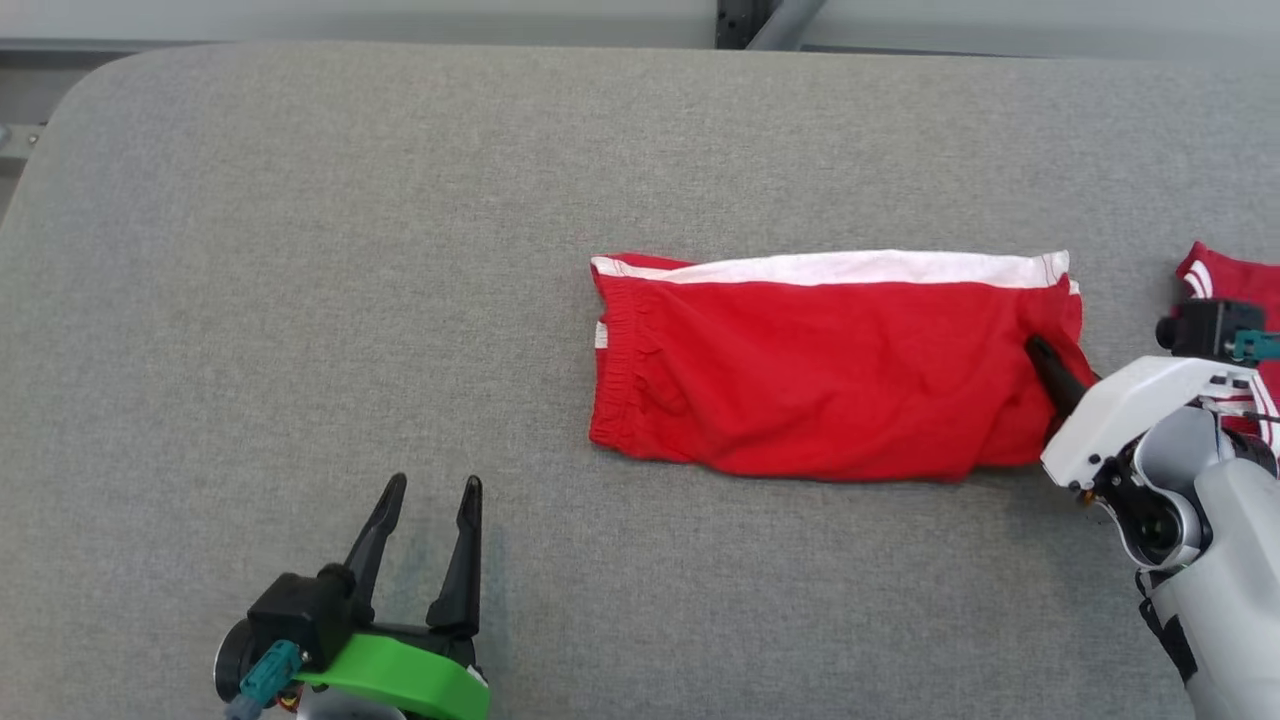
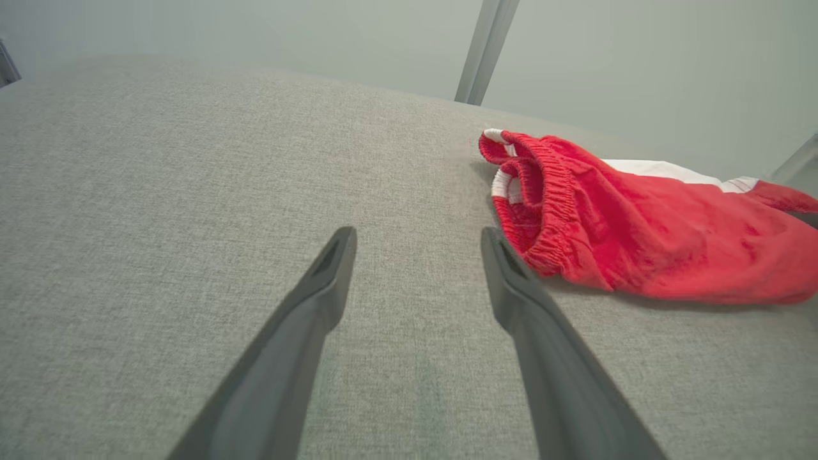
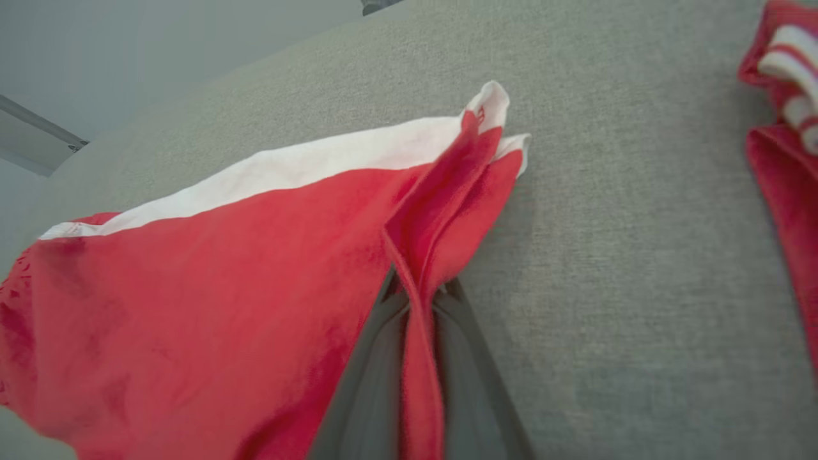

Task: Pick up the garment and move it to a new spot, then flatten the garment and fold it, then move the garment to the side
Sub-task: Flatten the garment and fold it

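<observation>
The red garment (image 1: 830, 370) lies right of centre on the grey surface (image 1: 300, 250), flat and doubled into a long rectangle, with a white band along its far edge and the elastic waistband at its left end. Judging by that, the flattening looks done, and what is left is folding the right end over to the left, then the move to the side. The right pincer (image 1: 1042, 352) is pressed together on the garment's right end, a ridge of red cloth pinched between its fingers (image 3: 470, 383). The left pincer (image 1: 433, 487) stands spread and empty at the front left, well apart from the cloth. The left half of the surface is bare, as is the strip in front. A second red garment (image 1: 1225, 280) lies near on the right, so a drag that way would likely crowd it
</observation>
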Motion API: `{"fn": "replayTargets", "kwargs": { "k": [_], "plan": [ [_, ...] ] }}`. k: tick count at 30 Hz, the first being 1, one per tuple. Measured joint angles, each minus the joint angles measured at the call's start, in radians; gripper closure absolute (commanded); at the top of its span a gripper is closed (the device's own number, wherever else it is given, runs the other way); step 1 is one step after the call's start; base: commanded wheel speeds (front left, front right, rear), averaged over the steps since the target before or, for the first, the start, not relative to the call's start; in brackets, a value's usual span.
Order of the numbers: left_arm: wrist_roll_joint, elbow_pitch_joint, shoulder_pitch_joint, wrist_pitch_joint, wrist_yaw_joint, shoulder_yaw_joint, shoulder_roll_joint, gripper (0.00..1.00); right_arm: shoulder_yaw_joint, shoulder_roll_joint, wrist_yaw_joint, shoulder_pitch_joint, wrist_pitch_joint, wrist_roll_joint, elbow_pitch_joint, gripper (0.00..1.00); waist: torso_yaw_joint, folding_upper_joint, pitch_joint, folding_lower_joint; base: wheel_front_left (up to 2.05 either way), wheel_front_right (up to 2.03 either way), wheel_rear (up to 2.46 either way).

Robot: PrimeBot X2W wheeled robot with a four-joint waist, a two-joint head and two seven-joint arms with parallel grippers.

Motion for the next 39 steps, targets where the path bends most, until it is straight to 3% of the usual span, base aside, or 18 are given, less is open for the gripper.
{"fn": "replayTargets", "kwargs": {
  "k": [9, 13, 16, 23, 31, 39],
  "plan": [
    [-0.007, -0.012, 0.045, 0.000, 0.013, -0.008, 0.000, 0.00, -0.111, -0.043, 0.000, 0.050, -0.036, -0.044, 0.023, 1.00, -0.019, 0.0000, -0.052, 0.0000, 0.00, 0.00, 0.00],
    [-0.011, -0.021, 0.056, 0.000, 0.016, -0.015, -0.009, 0.00, -0.140, -0.098, 0.000, 0.051, -0.026, -0.091, -0.059, 1.00, -0.004, 0.0000, -0.058, 0.0000, 0.00, 0.00, 0.00],
    [-0.013, -0.023, 0.062, 0.000, 0.018, -0.017, -0.013, 0.00, -0.126, -0.100, 0.000, 0.049, 0.014, -0.120, -0.158, 1.00, 0.003, 0.0000, -0.060, 0.0000, 0.00, 0.00, 0.00],
    [-0.017, -0.024, 0.060, 0.000, 0.019, -0.024, -0.021, 0.00, 0.060, 0.033, 0.000, 0.046, 0.158, -0.177, -0.367, 1.00, 0.002, 0.0000, -0.040, 0.0000, 0.00, 0.00, 0.00],
    [-0.017, 0.007, 0.027, -0.001, -0.001, -0.043, -0.030, 0.00, 0.129, 0.208, 0.000, -0.011, 0.143, -0.260, -0.288, 1.00, 0.024, -0.0001, -0.010, 0.0000, 0.00, 0.00, 0.00],
    [-0.016, 0.040, 0.018, -0.001, -0.007, -0.042, -0.032, 0.00, 0.165, 0.241, 0.000, -0.051, 0.111, -0.293, -0.186, 1.00, 0.048, 0.0000, -0.004, 0.0000, 0.00, 0.00, 0.00]
  ]
}}
